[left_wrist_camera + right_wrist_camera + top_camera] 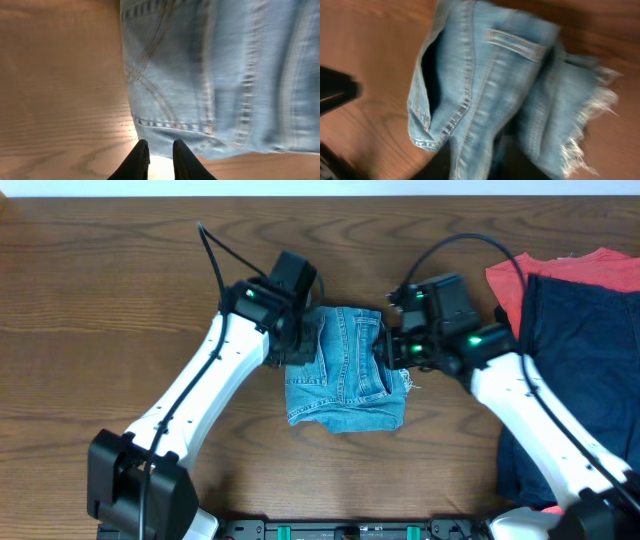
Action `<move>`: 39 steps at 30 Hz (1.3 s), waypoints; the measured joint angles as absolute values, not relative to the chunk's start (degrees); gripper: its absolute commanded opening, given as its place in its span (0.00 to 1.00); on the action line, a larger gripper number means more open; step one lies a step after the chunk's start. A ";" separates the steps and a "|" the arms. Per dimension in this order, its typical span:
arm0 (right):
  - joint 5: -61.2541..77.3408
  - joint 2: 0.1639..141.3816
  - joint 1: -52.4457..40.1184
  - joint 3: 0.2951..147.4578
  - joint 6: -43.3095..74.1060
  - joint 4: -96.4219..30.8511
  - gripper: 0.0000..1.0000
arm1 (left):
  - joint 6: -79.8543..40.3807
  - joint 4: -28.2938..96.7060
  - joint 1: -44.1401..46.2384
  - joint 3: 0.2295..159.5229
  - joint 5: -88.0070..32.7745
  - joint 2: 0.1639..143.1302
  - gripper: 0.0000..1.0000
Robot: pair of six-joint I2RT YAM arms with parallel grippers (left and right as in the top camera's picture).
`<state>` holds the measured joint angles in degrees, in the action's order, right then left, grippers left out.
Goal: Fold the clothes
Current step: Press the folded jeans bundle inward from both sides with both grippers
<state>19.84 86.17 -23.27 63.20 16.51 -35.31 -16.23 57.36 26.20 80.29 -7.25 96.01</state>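
– Jeans: where are they placed overhead?
– A folded bundle is seen at the middle of the table, seams running far to near, flanked on 2 sides: the left gripper at its left edge, the right gripper at its right, equally near.
– Left wrist?
– Denim lies just ahead of the fingers, which are parted narrowly; nothing is held.
– Right wrist?
– The frayed hem is shown rightward; denim runs over the blurred jaws, so a hold cannot be told.
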 measured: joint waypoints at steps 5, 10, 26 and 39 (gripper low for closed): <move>19.35 93.69 -25.71 63.20 17.50 -35.18 0.17 | -16.23 50.94 26.20 71.99 -8.67 96.03 0.23; 19.57 100.57 -25.91 63.20 19.40 -39.13 0.01 | -16.05 46.44 26.20 66.08 -10.41 96.03 0.26; 8.93 104.97 -26.06 64.71 23.94 -49.71 0.25 | -15.73 43.48 26.20 61.98 -13.04 96.07 0.35; 7.42 83.48 -23.35 64.40 23.29 -50.06 0.01 | -15.00 39.38 26.24 64.42 -25.19 96.05 0.07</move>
